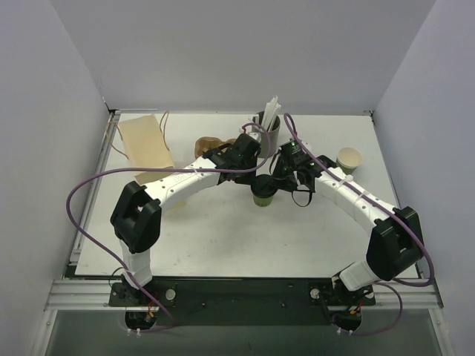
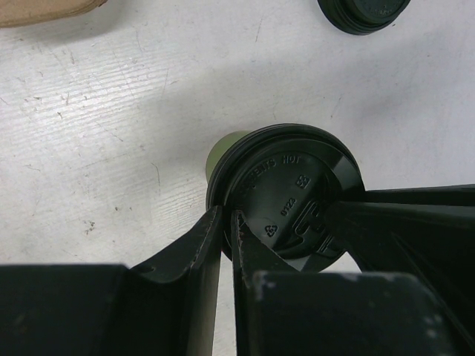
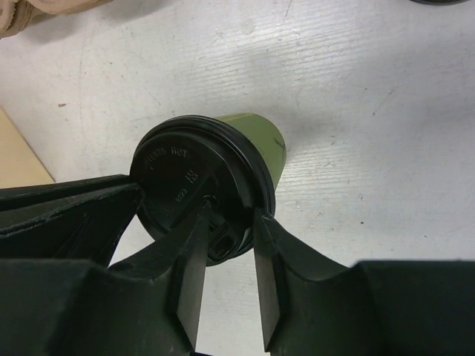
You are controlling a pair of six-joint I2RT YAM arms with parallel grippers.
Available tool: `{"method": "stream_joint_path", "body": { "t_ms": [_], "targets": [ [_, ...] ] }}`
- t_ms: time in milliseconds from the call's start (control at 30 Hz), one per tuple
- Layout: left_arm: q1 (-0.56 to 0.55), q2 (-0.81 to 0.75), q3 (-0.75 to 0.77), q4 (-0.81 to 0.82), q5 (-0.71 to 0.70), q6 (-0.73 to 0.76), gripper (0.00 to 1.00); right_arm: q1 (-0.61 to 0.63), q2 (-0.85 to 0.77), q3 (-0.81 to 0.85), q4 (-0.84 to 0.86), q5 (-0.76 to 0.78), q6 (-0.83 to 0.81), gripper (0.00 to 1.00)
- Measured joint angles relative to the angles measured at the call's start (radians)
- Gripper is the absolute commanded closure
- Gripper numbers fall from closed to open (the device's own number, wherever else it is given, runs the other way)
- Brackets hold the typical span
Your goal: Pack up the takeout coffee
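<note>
The takeout coffee is a small green paper cup [image 1: 264, 197] with a black lid, standing mid-table. Its green wall shows in the left wrist view [image 2: 221, 150] and in the right wrist view [image 3: 261, 139]. The black lid [image 2: 289, 185] sits on top of it, tilted toward both cameras. My left gripper [image 2: 225, 217] is nearly closed and pinches the lid's rim from the left [image 1: 252, 178]. My right gripper [image 3: 230, 219] straddles the lid [image 3: 174, 174] at its rim from the right [image 1: 280, 178], with one finger on top and one outside.
A grey cup of white straws [image 1: 269, 122] stands just behind the grippers. A cream paper cup [image 1: 349, 159] is at the right. A flat brown paper bag [image 1: 145, 141] and a brown crumpled item [image 1: 208, 145] lie at the back left. A second black lid [image 2: 364, 11] lies nearby.
</note>
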Motion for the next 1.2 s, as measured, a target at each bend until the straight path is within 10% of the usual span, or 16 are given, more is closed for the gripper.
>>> {"method": "stream_joint_path", "body": {
  "t_ms": [500, 1200],
  "targets": [
    [0.000, -0.002, 0.006, -0.014, -0.001, 0.001, 0.81, -0.176, -0.265, -0.287, 0.218, -0.209, 0.134, 0.73],
    [0.007, -0.003, 0.023, -0.082, -0.029, 0.003, 0.81, -0.209, -0.175, -0.610, 0.884, -0.375, 0.449, 0.81]
  ]
}}
